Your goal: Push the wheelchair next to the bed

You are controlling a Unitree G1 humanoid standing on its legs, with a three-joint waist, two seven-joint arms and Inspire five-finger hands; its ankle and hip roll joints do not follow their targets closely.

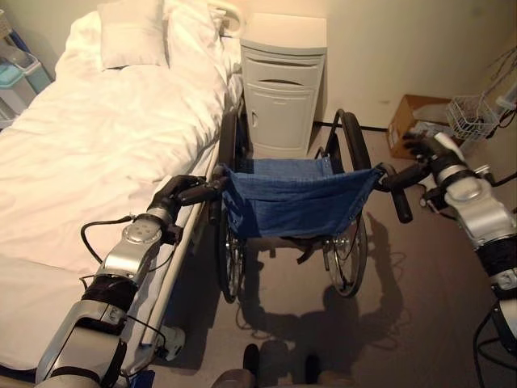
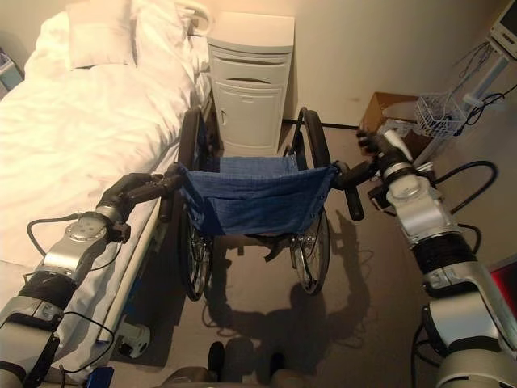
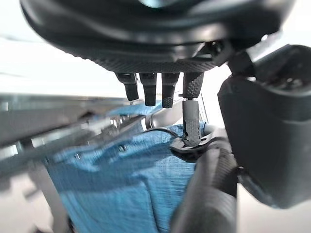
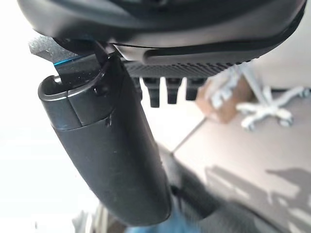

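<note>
The wheelchair (image 1: 295, 214) stood with its left wheel close against the side of the bed (image 1: 89, 153), its blue cloth back (image 1: 297, 196) facing the robot. Directly ahead of it, a pale bedside cabinet (image 1: 283, 85) stood against the wall, just beyond the wheels, blocking any straight run forward. A pillow (image 1: 132, 34) lay at the head of the bed on white sheets.

To the right, well apart from the chair, an open cardboard box (image 1: 412, 121) sat on the floor against the wall; what it held I could not make out. A white wire basket (image 1: 472, 117) stood just beside it, on a stand with castors seen in the right wrist view.

The left hand (image 1: 179, 192) had its fingers spread open at the left push handle (image 1: 207, 192), right at the bed's edge. The right hand (image 1: 426, 158) was at the right push handle (image 1: 400, 192), the fingers spread open in the wrist view, clear of it.
</note>
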